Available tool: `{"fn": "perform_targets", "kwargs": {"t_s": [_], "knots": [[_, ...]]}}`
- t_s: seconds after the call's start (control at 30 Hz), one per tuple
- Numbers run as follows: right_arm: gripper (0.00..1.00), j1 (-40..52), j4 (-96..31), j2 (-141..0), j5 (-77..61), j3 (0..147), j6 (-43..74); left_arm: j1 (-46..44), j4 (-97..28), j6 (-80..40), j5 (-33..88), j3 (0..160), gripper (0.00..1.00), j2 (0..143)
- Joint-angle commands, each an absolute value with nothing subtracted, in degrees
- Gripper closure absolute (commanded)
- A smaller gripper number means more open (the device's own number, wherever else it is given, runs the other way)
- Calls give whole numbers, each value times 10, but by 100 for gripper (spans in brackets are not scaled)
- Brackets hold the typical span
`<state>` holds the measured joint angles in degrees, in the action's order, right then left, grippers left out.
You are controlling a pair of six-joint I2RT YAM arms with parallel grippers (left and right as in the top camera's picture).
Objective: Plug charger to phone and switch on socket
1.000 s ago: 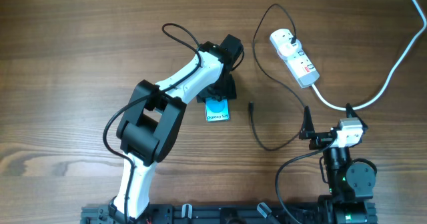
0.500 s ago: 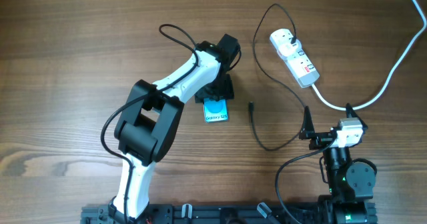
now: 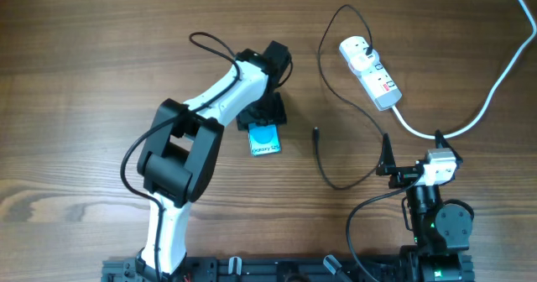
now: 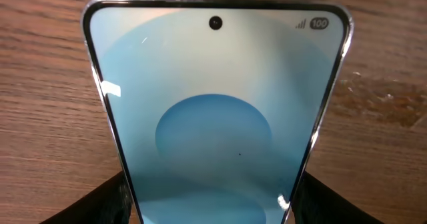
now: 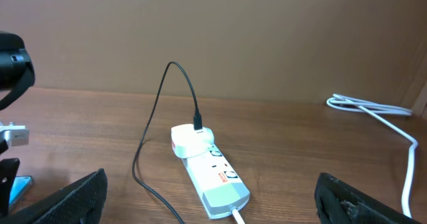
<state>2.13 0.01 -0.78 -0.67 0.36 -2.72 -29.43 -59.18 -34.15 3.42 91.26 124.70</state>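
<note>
The phone [image 3: 264, 140], turquoise-blue screen up, lies at the table's middle and fills the left wrist view [image 4: 213, 104]. My left gripper [image 3: 262, 117] is shut on the phone, one black finger on each long edge. The charger is a thin black cable plugged into the socket, looping across the wood. Its connector tip [image 3: 315, 134] lies free to the right of the phone. The socket [image 3: 371, 70] is a white power strip at the back right, also in the right wrist view [image 5: 212, 174]. My right gripper [image 3: 388, 154] is open and empty, near the front right.
The strip's thick white cord [image 3: 495, 89] curves off to the far right corner and shows in the right wrist view [image 5: 373, 111]. The charger's loop [image 3: 340, 184] lies just left of my right gripper. Bare wood lies left of the left arm.
My left arm has moved to the left, and the phone in its jaws has moved a little left with it. The right arm, cable and strip have not moved.
</note>
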Motion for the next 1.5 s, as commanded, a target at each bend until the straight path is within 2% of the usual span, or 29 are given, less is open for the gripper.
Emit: {"fn": "perform_targets", "kwargs": {"t_s": [0.0,0.6,1.0,1.03,1.07,1.2,1.47], "knots": [[0,18,2,-5,-14,3,-30,-277,-594,-334,66,908,32,1218],[0,18,2,-5,-14,3,-30,-277,-599,-333,51,908,31,1211],[0,18,2,-5,-14,3,-30,-324,-548,-354,-2,841,26,1212],[0,18,2,-5,-14,3,-30,-323,-548,-354,-4,835,24,1212],[0,18,2,-5,-14,3,-30,-323,-548,-354,-8,832,16,1212],[0,18,2,-5,-14,3,-30,-324,-548,-354,-8,827,8,1212],[0,18,2,-5,-14,3,-30,-324,-546,-355,-7,827,9,1212]]}}
